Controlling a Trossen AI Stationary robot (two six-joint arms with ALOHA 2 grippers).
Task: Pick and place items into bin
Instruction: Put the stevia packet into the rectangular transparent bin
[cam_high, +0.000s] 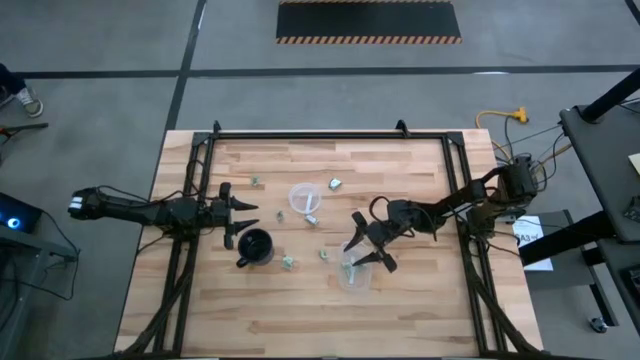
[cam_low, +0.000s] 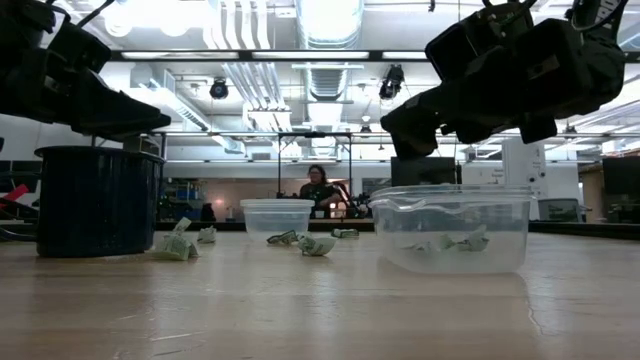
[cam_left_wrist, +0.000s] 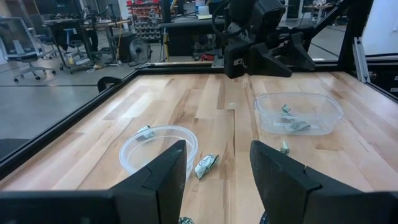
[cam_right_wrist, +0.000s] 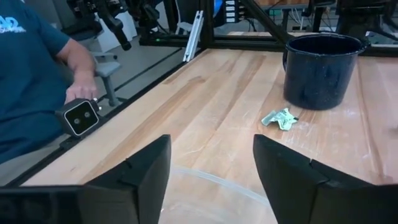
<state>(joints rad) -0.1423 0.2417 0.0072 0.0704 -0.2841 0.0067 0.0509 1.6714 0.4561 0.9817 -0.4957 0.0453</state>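
Low view, nearest first: the clear bin (cam_low: 450, 228) stands on the table (cam_low: 320, 300) with a few pale green items (cam_low: 440, 241) lying inside, and the right gripper (cam_low: 470, 75) hangs just above its rim, fingers spread with nothing between them. From above, that right gripper (cam_high: 365, 248) sits over the same bin (cam_high: 354, 274), the dropped pieces below its fingertips. Beyond, a loose crumpled piece (cam_high: 288, 262) lies beside the black mug (cam_high: 255, 245). The left gripper (cam_high: 236, 214) hovers just by the mug, fingers parted and empty. Farther off stands a second clear tub (cam_high: 305, 198), with more scraps (cam_high: 336, 183) scattered near it.
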